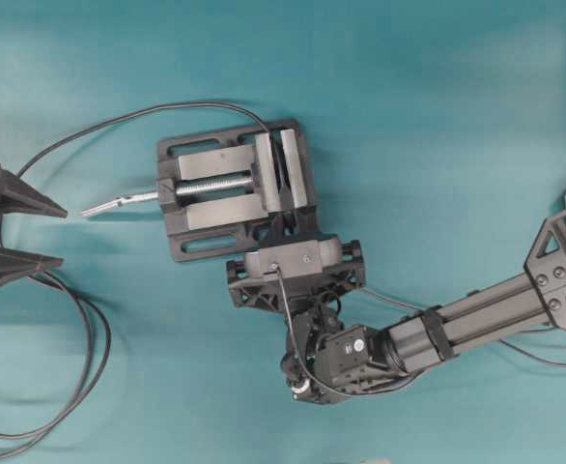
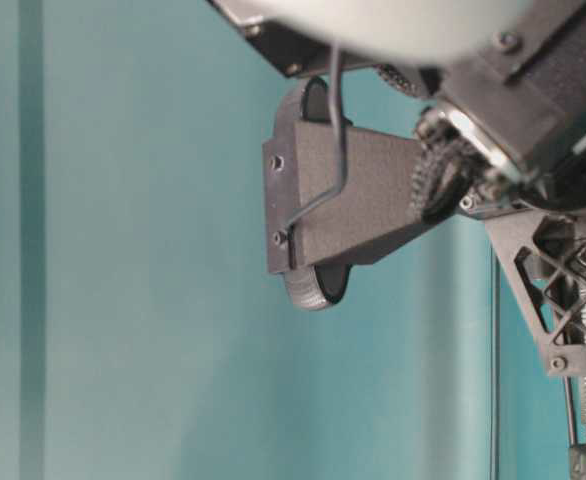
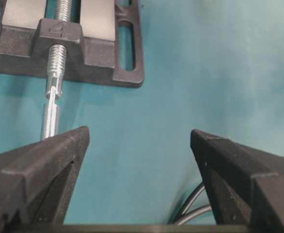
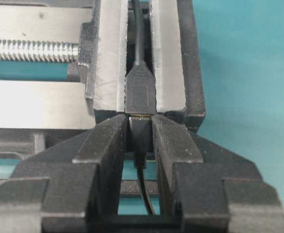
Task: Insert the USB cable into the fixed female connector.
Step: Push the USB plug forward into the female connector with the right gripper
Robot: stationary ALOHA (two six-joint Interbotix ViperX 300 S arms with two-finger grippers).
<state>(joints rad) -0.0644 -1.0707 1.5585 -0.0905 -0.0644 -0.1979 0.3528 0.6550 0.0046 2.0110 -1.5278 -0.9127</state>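
In the right wrist view, my right gripper is shut on the small dark plug of the USB cable. The cable's thin strand trails back between the fingers. The plug's front meets the near end of the fixed female connector, with only a thin metallic sliver showing at the joint. That connector sits clamped between the vise's plates, and its lead runs away from me. Overhead, the right wrist covers the plug at the vise's near side. My left gripper stands wide open and holds nothing, left of the vise.
The vise's silver screw rod points at my left gripper, close to one finger. The connector's lead arcs left across the teal mat. Doubled dark cable loops lie at the bottom left. The right arm crosses the lower right.
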